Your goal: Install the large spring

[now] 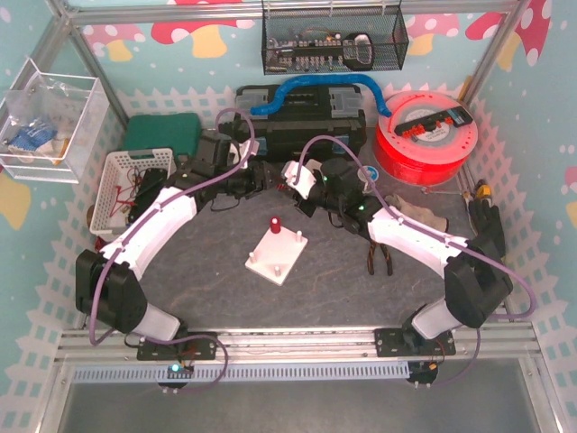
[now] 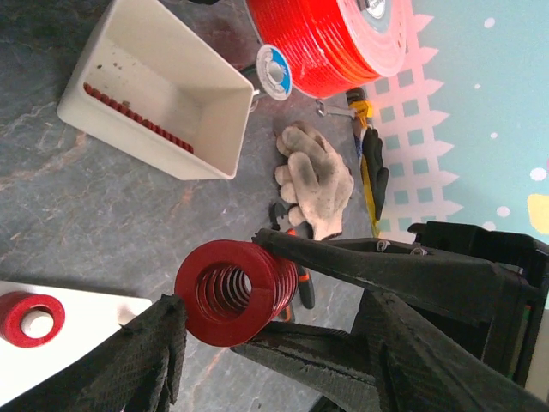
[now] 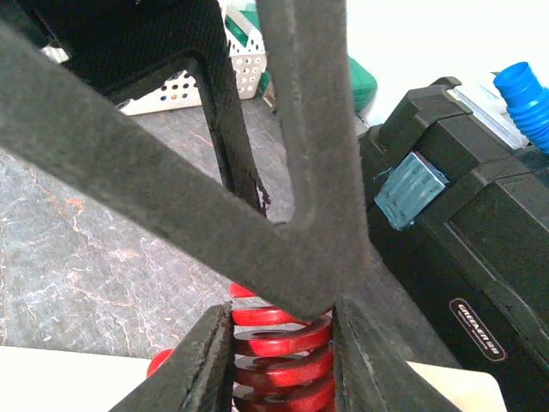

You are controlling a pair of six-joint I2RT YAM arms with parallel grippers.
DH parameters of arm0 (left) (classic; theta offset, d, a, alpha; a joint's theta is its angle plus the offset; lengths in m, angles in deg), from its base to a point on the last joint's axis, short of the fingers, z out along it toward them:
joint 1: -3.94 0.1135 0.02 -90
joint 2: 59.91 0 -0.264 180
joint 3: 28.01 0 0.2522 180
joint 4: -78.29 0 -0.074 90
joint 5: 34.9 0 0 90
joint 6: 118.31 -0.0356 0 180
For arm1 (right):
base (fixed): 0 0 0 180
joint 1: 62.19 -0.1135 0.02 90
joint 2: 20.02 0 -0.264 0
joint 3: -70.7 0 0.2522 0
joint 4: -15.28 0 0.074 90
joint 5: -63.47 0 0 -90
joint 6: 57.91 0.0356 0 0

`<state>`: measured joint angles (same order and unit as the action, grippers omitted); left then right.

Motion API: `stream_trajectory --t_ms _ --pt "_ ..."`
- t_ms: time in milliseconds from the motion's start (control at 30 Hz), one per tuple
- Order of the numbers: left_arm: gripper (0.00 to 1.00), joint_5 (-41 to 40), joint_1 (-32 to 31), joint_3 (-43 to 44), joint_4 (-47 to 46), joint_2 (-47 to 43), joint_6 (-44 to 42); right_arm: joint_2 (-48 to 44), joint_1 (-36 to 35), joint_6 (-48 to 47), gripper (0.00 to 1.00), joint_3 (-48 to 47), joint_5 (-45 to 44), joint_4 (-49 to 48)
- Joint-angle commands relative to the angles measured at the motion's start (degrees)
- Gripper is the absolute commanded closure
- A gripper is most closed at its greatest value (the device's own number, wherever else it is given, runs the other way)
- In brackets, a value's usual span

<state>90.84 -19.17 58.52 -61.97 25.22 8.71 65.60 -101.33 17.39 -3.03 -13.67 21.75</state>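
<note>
Nearest the arm bases, the white plate (image 1: 287, 248) lies flat on the grey worktop (image 1: 343, 289). A small red spring (image 1: 273, 223) sits over its far peg, and the other pegs are bare.

Just beyond the plate's far edge, the two arms meet above the worktop with the large spring (image 2: 214, 333) between them. The right claw (image 3: 281, 343) is clamped on its coils from both sides, and the spring's long axis runs out along the fingers. The left claw (image 2: 274, 343) stands partly open, straddling both the spring and the right claw's fingers. One padded finger (image 2: 159, 356) touches the rim of the spring's end flange, while the other is well apart from it. From the left wrist I look almost straight down the bore, so that end faces the left arm.

The spring is therefore off the plate, above and behind it, and I judge it needs turning upright before its bore can drop over a bare peg. The right arm has it, but the left seems the likelier one to take it there.

Room is tight between the claws but open over the plate. Farther back lie a glove (image 2: 317, 180), a white bin (image 2: 154, 86), a red spool (image 2: 330, 39) and a black toolbox (image 3: 463, 257), all clear of the route.
</note>
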Motion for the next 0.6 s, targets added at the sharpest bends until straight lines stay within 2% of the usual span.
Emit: stream_trajectory --t_ms 0,167,400,567 --pt "0.38 1.35 -0.35 -0.31 -1.72 0.50 0.69 -1.06 -1.29 0.54 0.93 -0.78 -0.10 -3.34" --pt "0.35 -0.32 -0.35 -0.85 -1.72 -0.17 1.53 -1.44 -1.47 0.74 0.93 -0.34 -1.86 -3.43" --pt "0.39 -2.26 -0.35 -1.09 -1.63 -0.32 3.15 -2.34 -1.80 1.20 0.93 0.94 -3.69 -4.92" --pt "0.32 -3.90 -0.33 -1.05 -1.63 -1.08 3.78 -3.15 -1.82 1.52 0.93 2.15 -5.10 -6.01"
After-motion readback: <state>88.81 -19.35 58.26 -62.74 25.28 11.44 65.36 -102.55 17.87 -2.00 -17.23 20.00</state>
